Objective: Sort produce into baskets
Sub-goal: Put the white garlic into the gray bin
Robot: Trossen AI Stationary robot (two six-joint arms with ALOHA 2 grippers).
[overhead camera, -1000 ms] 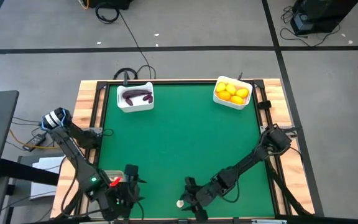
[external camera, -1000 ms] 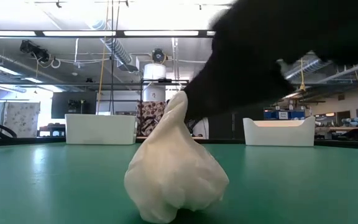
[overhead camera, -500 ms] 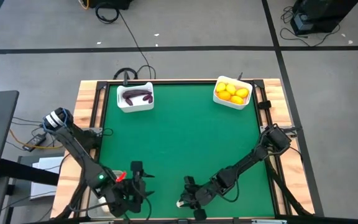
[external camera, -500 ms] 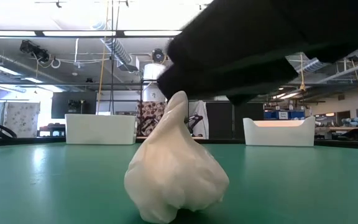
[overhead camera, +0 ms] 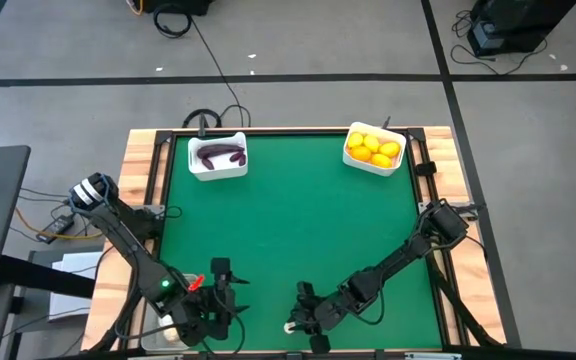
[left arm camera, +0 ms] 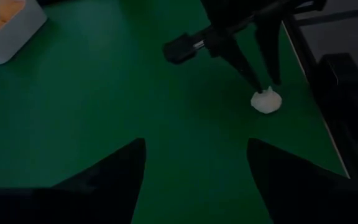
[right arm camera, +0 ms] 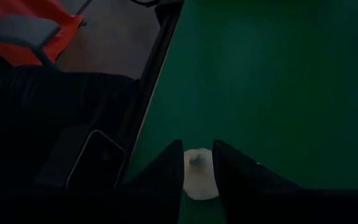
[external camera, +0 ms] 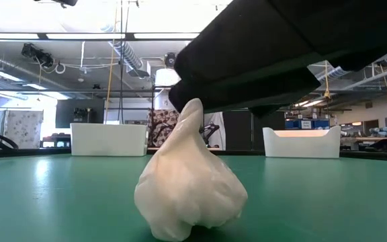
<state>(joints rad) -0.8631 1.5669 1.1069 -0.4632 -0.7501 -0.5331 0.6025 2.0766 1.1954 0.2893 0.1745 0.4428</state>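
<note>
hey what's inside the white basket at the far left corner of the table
The white basket holds dark purple eggplant pieces, curved and lying together. Their exact number is unclear, and anything beneath them is covered. No citrus or garlic shows in it.

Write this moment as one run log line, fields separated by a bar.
right end effector: open around garlic bulb on table | left end effector: open, waiting at near edge | eggplants, citrus: in white baskets

Table top: matt green cloth-like mat | table frame: pale bare wood | far baskets: smooth opaque white plastic | garlic bulb: cream, creased, dull sheen | grippers: matt black.
</note>
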